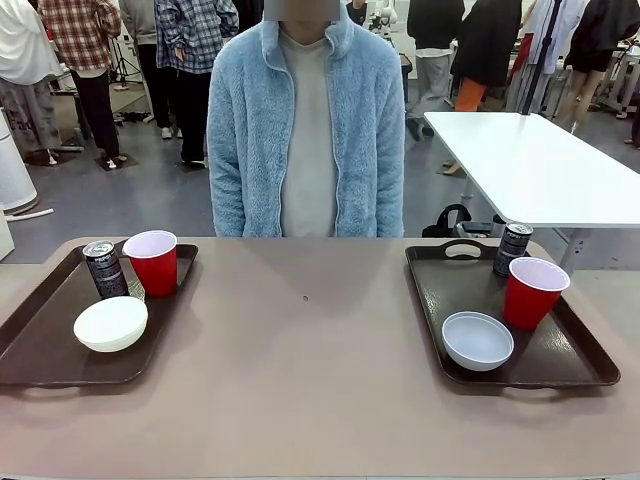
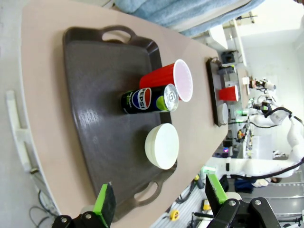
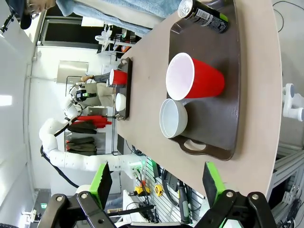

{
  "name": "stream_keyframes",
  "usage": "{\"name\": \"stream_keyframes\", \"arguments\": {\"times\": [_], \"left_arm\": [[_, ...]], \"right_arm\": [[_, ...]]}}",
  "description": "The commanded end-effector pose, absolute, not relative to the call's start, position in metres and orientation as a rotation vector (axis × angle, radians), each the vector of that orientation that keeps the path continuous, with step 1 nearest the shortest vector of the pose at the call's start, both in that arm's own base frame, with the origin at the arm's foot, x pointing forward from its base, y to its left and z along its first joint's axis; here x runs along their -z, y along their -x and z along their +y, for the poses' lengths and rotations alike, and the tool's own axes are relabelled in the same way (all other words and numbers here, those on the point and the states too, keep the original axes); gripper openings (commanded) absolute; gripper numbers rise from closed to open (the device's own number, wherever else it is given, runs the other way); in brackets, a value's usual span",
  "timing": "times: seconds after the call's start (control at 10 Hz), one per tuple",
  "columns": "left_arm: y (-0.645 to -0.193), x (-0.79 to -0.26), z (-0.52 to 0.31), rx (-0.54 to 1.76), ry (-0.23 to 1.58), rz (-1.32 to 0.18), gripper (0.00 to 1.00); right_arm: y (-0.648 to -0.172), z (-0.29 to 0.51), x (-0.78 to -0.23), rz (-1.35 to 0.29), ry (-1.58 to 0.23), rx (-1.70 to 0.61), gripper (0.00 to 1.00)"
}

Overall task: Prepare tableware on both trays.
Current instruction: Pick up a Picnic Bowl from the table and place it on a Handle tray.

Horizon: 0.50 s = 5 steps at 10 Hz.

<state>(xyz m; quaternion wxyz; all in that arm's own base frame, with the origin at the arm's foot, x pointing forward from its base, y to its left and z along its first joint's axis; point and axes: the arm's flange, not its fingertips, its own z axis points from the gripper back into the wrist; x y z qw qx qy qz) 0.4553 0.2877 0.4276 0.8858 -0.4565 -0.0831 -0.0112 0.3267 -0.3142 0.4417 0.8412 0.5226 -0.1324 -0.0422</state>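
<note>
A matte beige table [image 1: 320,370] fills the foreground, with a person in a pale blue fleece [image 1: 305,130] standing at its far edge and other people and a white table behind. Two dark brown, glossy plastic trays with raised rims and cut-out handles lie well apart: the left tray [image 1: 40,345] and the right tray [image 1: 580,360]. Each carries a complete set. On the left tray, a slim dark can [image 1: 104,269] stands upright just beside a red cup [image 1: 152,262], with a smooth white bowl [image 1: 111,323] nearer the robot. On the right tray, a can [image 1: 512,249] stands at the far rim, a red cup [image 1: 533,291] near it, and a pale grey bowl [image 1: 477,339] in front. The left gripper [image 2: 159,206] hangs short of the near end of its tray, jaws wide apart and empty; the right gripper [image 3: 156,183] likewise, jaws apart, short of its tray's near handle. Each set lies straight ahead of the nearer arm. By this layout, the arrangement appears complete.
</note>
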Motion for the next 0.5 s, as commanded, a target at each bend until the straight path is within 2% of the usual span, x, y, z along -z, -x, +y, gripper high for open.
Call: {"name": "stream_keyframes", "arguments": {"times": [0.0, 0.4], "left_arm": [[-0.4532, -0.431, 0.286, 0.009, 0.933, -0.167, 1.0], [-0.4532, -0.431, 0.286, 0.009, 0.933, -0.167, 1.0]], "right_arm": [[-0.3246, -0.3122, -0.4415, -0.288, -1.11, 0.089, 1.0], [-0.3246, -0.3122, -0.4415, -0.288, -1.11, 0.089, 1.0]]}}
